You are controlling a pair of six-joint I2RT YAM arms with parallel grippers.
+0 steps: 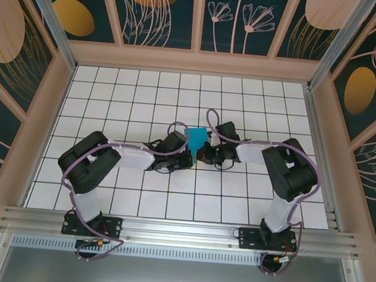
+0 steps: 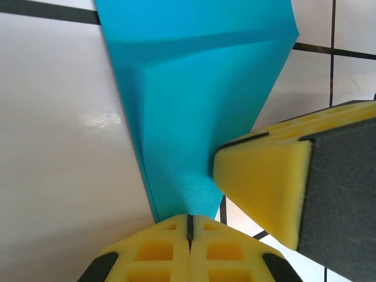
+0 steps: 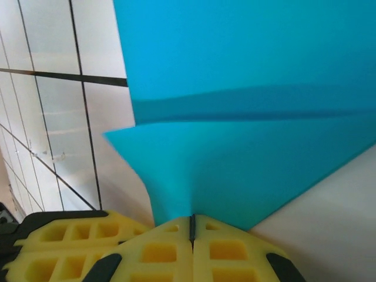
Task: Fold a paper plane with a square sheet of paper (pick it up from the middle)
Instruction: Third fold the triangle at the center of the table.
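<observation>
The square sheet of paper [image 1: 195, 140], teal-blue and folded with a visible crease, lies on the middle of the tiled table between both grippers. My left gripper [image 1: 187, 158] is shut on the paper's narrow lower end [image 2: 194, 117], its yellow pads [image 2: 158, 252] pressed together at the paper's tip. My right gripper [image 1: 202, 157] is shut on the same end from the other side, and the paper [image 3: 252, 117] fans out beyond its closed pads [image 3: 229, 252]. The two grippers sit close together: the right one's yellow finger [image 2: 264, 182] shows in the left wrist view, and the left one's pads [image 3: 59, 244] show in the right wrist view.
White gridded tabletop [image 1: 258, 108] stretches around the grippers, with patterned walls [image 1: 200, 15] on three sides. Both arms bend inward from their bases [image 1: 93, 225] [image 1: 265, 240] at the near edge, behind a metal rail [image 1: 179, 228].
</observation>
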